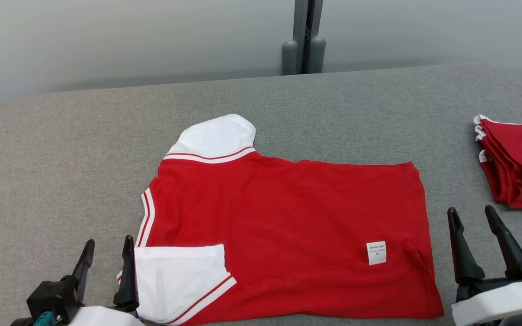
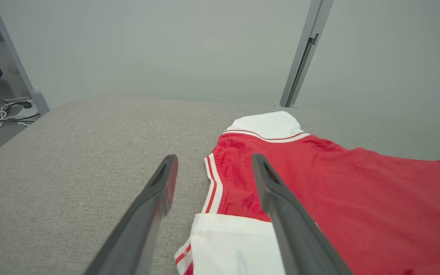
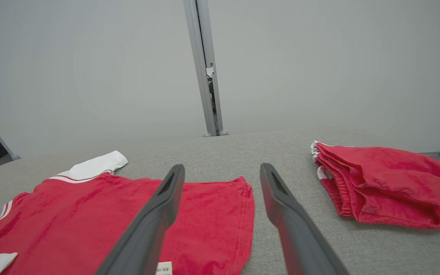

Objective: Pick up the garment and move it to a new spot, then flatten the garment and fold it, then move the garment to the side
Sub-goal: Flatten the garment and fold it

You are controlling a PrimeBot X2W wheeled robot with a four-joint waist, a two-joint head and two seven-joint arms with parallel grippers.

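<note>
Left claw (image 1: 109, 241) and right claw (image 1: 470, 209) both spread, empty, low at the near corners of the red garment (image 1: 288, 213).

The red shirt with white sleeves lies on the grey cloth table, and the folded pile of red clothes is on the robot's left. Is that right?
Not quite. The folded pile of red clothes is on the robot's right, as the head view shows. The red shirt with white sleeves does lie on the grey cloth table.
</note>
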